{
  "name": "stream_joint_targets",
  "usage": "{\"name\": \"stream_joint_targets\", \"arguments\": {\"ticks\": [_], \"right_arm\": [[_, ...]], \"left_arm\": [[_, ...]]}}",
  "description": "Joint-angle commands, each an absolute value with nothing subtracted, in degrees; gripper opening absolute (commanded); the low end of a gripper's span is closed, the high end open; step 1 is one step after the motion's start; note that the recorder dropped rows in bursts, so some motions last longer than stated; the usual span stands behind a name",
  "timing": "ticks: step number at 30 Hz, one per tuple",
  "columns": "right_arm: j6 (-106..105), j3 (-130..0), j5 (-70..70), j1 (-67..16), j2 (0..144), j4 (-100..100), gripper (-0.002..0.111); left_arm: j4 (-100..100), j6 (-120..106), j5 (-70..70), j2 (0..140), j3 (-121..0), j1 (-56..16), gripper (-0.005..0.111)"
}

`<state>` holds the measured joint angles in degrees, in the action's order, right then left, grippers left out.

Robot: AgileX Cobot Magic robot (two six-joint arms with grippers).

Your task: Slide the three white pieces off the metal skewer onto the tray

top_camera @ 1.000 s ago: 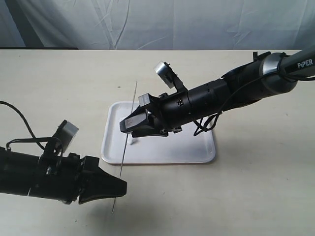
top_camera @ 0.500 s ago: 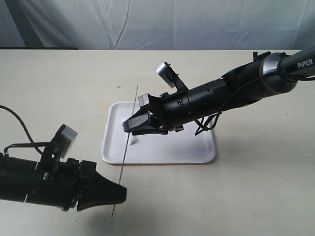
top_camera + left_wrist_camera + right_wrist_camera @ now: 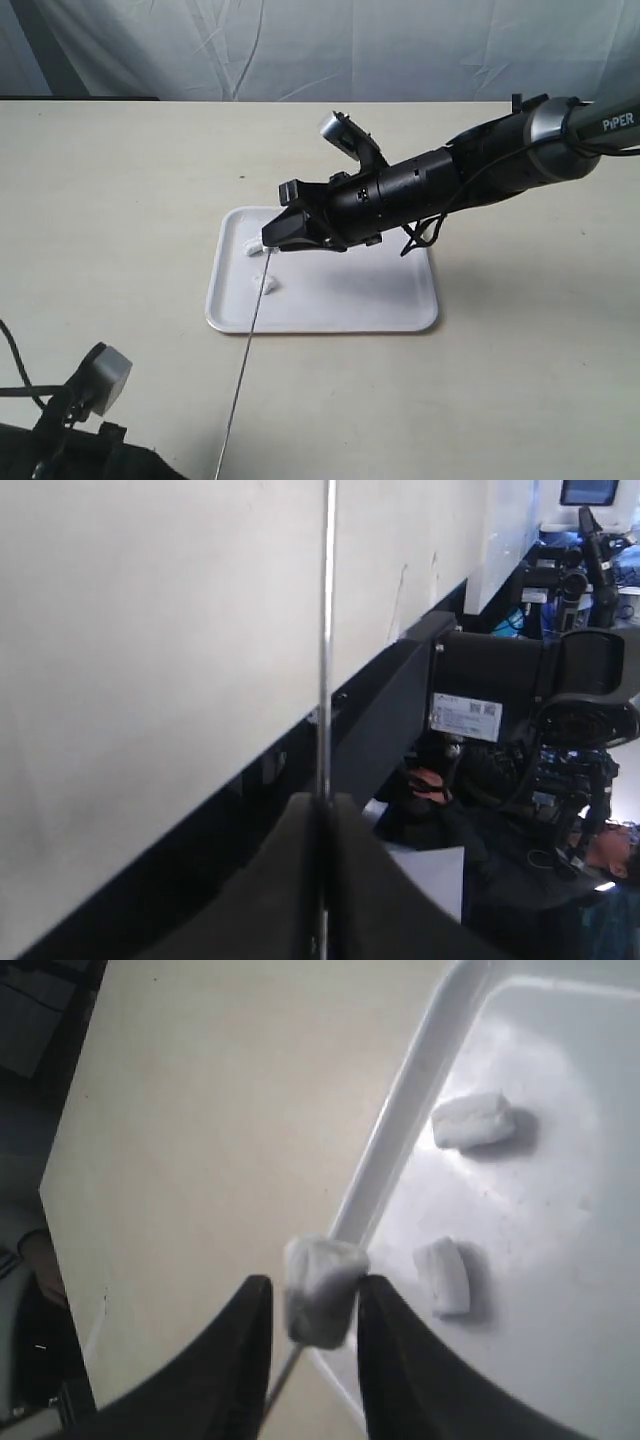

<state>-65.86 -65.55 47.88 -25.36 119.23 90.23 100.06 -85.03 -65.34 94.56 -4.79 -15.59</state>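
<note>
The white tray lies mid-table. Two white pieces rest on its left part, and in the right wrist view they show as one piece and another inside the rim. The third piece sits on the skewer's tip between the fingers of my right gripper. It touches one finger, with a slim gap to the other. The metal skewer slants down-left off the tray. My left gripper is shut on the skewer.
The beige table spreads all round the tray, with a grey cloth backdrop behind. Only the left arm's camera mount, cable and part of its gripper's black body show at the bottom-left corner. Beyond the table edge stands dark equipment.
My left arm has drawn back toward the bottom-left, pulling the skewer down through the right gripper's fingers. The skewer's far end, formerly beyond the tray, now sits at the right fingertips.
</note>
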Motion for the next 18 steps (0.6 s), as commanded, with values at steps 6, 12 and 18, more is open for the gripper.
{"name": "stream_joint_targets", "arguments": {"ticks": [6, 12, 18], "right_arm": [[-65.5, -68.4, 43.9, -25.4, 119.1, 86.1, 0.030], [-62.8, -68.4, 42.8, -25.0, 119.0, 82.9, 0.045], [-62.8, -68.4, 43.9, -22.4, 114.5, 81.1, 0.045]], "left_arm": [[99.9, -88.9, -67.8, 94.7, -1.1, -15.6, 0.000], [99.9, -85.3, -63.9, 94.7, -5.7, -15.6, 0.000], [99.9, -78.5, -55.0, 94.7, -15.7, -15.6, 0.000]]}}
